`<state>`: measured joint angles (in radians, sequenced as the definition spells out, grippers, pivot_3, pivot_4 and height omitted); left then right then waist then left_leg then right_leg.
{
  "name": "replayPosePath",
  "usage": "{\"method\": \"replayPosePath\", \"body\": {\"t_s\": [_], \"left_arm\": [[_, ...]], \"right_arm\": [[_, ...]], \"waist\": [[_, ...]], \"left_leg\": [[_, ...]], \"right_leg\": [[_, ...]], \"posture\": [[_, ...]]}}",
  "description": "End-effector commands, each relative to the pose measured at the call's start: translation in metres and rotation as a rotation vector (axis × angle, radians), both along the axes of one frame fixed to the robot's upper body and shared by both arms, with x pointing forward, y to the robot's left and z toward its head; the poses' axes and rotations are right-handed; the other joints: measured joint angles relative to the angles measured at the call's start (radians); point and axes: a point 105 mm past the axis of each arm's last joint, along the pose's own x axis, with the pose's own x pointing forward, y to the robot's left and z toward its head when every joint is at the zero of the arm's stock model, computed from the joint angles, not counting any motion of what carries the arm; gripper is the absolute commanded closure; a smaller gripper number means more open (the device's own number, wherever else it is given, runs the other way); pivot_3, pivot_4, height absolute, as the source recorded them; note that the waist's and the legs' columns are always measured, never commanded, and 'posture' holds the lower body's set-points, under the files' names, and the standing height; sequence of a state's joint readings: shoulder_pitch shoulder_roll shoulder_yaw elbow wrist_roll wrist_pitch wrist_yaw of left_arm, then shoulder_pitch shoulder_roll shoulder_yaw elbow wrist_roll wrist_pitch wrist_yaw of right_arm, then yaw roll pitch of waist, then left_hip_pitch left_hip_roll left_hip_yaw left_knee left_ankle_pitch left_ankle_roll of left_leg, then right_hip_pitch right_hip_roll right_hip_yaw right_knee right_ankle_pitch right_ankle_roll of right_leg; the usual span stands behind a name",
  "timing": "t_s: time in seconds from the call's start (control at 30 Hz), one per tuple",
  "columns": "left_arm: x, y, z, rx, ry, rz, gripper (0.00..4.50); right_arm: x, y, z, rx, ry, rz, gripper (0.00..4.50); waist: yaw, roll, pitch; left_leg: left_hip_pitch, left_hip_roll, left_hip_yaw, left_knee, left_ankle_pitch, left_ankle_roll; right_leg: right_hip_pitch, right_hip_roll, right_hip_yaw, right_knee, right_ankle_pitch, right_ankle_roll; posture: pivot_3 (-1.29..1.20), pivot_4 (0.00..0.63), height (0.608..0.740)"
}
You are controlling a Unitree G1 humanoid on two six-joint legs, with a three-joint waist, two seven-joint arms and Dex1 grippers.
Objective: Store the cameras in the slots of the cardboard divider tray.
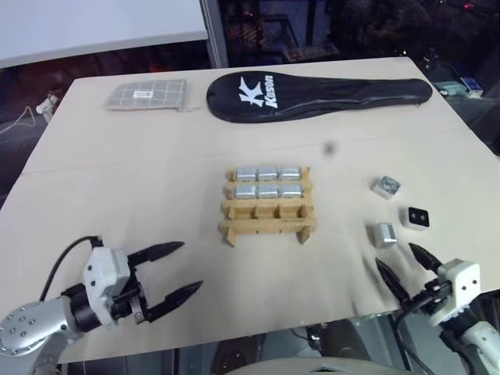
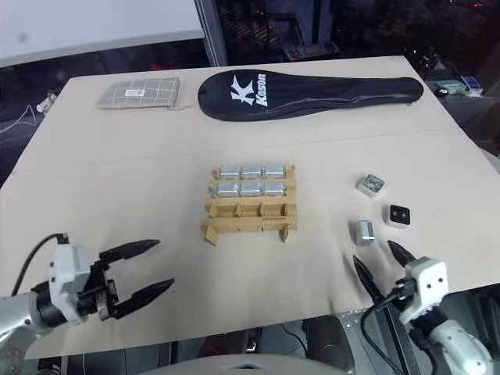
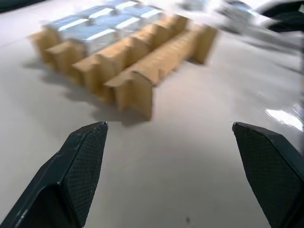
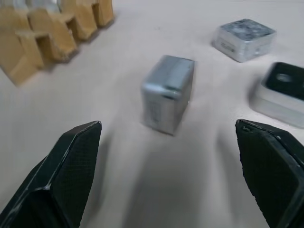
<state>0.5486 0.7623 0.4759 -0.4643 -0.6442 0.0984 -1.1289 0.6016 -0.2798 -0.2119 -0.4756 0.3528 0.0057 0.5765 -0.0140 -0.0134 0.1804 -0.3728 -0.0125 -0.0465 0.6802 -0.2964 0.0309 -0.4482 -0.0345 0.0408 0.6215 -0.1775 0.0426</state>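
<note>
Cameras fill six tray slots; three lie loose.

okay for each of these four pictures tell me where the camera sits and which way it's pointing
Left eye, right eye: on the head, looking forward and down at the table; both open hands show, left hand, right hand.
Left wrist: looks along its fingers toward the cardboard tray.
Right wrist: looks along its fingers at three loose cameras, the nearest camera upright.
Shared: both wrist views catch the tray.
</note>
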Motion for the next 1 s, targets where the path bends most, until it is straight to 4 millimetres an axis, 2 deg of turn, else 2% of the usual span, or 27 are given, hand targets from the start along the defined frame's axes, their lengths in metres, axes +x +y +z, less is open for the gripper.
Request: {"method": "replayPosePath", "body": {"t_s": [0.03,0.33,0.67,0.7,0.73,0.9,0.93,1.0], "left_arm": [[0.000,-0.003,0.035,0.020,-0.073,-0.154,0.15],[-0.013,-0.010,0.052,0.062,-0.039,-0.371,0.15],[-0.008,-0.016,0.055,0.067,-0.022,-0.414,0.15],[-0.007,-0.015,0.055,0.069,-0.023,-0.414,0.00],[-0.006,-0.014,0.055,0.076,-0.024,-0.411,0.00],[-0.003,-0.012,0.054,0.080,-0.023,-0.403,0.00],[-0.003,-0.012,0.054,0.080,-0.022,-0.402,0.00],[-0.003,-0.012,0.054,0.075,-0.022,-0.398,0.00]], "right_arm": [[0.012,0.010,0.016,-0.003,-0.067,-0.113,0.00],[0.025,0.022,0.010,-0.011,-0.051,-0.129,0.00],[0.032,0.016,0.009,-0.022,-0.073,-0.209,0.00],[0.032,0.016,0.010,-0.019,-0.079,-0.214,0.54],[0.032,0.015,0.011,-0.016,-0.085,-0.220,0.84],[0.032,0.016,0.012,-0.021,-0.093,-0.212,3.39],[0.032,0.016,0.013,-0.022,-0.096,-0.210,3.76],[0.032,0.015,0.015,-0.033,-0.110,-0.199,3.75]], "waist": [[-0.001,-0.001,0.000],[-0.003,-0.002,0.000],[-0.004,-0.002,0.000],[-0.004,-0.002,0.000],[-0.004,-0.002,0.000],[-0.004,-0.002,0.000],[-0.004,-0.002,0.000],[-0.004,-0.002,0.000]], "left_leg": [[0.000,0.000,0.000,0.000,0.000,0.000],[0.001,-0.001,0.006,-0.001,0.000,0.000],[0.004,0.000,0.008,-0.001,0.000,0.000],[0.004,0.000,0.008,-0.001,0.000,0.000],[0.004,0.000,0.009,-0.001,0.000,0.000],[0.005,0.000,0.009,-0.001,0.000,0.000],[0.005,0.000,0.009,-0.001,0.000,0.000],[0.005,0.000,0.009,-0.001,0.000,0.000]], "right_leg": [[-0.001,0.000,0.000,0.000,0.000,0.000],[-0.001,0.001,0.001,0.000,0.000,0.000],[0.000,0.002,0.002,0.002,0.000,0.000],[0.000,0.002,0.002,0.002,0.000,0.000],[0.000,0.002,0.002,0.002,0.000,0.000],[0.000,0.003,0.003,0.002,0.000,0.000],[0.000,0.003,0.003,0.002,0.000,0.000],[0.000,0.003,0.003,0.002,0.000,0.000]], "posture": [[0.00,0.150,0.740],[0.00,0.150,0.740],[0.00,0.150,0.740],[0.00,0.150,0.740],[0.00,0.150,0.740],[0.00,0.150,0.740],[0.00,0.150,0.740],[0.00,0.150,0.740]]}}
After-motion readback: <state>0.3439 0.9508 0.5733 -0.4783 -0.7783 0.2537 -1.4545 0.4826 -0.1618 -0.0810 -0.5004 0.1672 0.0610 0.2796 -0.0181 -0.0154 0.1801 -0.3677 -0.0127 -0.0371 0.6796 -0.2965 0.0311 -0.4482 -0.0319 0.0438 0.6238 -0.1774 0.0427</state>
